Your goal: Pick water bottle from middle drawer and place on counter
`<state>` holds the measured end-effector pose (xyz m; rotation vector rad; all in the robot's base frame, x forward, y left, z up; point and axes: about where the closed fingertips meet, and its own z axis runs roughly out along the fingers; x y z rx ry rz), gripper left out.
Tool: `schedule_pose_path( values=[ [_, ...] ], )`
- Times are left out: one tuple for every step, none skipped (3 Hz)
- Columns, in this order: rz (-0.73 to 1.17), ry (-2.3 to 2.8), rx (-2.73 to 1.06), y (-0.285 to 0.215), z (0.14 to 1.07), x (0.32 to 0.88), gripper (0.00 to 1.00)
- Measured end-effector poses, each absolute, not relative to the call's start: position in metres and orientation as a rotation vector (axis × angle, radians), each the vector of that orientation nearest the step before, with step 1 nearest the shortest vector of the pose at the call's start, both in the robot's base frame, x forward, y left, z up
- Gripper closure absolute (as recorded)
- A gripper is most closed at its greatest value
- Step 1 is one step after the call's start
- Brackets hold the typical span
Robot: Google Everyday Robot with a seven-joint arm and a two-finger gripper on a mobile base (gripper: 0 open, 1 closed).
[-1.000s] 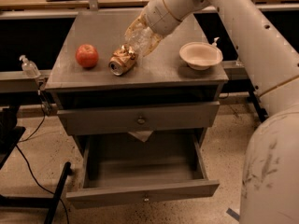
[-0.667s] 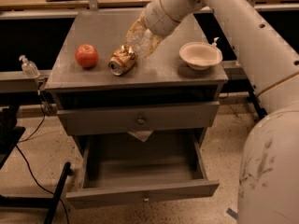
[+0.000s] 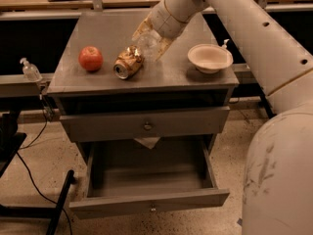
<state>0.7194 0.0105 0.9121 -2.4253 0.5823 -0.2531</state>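
The gripper (image 3: 150, 39) is opening around the bottle (image 3: 146, 43), tilted, low over the middle of the table (image 3: 98, 28). Just beside it to the left lies a crushed can (image 3: 127, 62), with an apple (image 3: 91, 58) farther left and a bowl (image 3: 210, 58) to the right. Over the last second the arm has barely shifted and the bottle has kept its spot. With the open drawer (image 3: 146, 202) below empty, the pick looks done; the release is under way.
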Motion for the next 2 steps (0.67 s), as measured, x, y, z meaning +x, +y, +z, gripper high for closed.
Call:
schedule_pose_path(
  values=[
    [-0.261,0.631,-2.458,0.0051,0.9131,0.7224,0.00],
    [-0.261,0.631,-2.458,0.0052,0.9130,0.7224,0.00]
  ],
)
